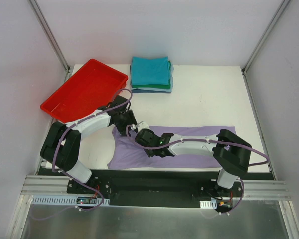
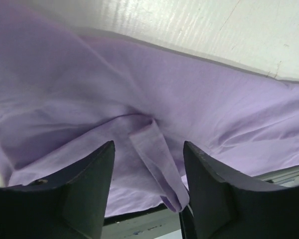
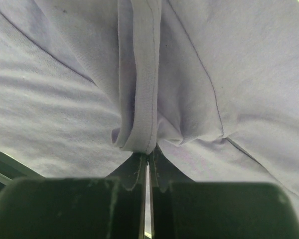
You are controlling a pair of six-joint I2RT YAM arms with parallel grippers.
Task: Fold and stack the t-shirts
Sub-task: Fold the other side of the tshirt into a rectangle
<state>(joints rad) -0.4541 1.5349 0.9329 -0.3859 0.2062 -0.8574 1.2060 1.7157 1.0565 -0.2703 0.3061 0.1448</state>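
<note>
White table (image 1: 204,99) carries 1 red tray (image 1: 84,89), 1 folded-shirt stack (image 1: 150,73), 1 lavender shirt (image 1: 127,154).

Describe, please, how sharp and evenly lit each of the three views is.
Top external: sharp, evenly lit, shadows soft around the lavender shirt. Left wrist: the left gripper is near-black and soft, the table almost washed out. Right wrist: the shirt looks bluish-grey, its hem crisp, the right gripper dark and blurred.
</note>
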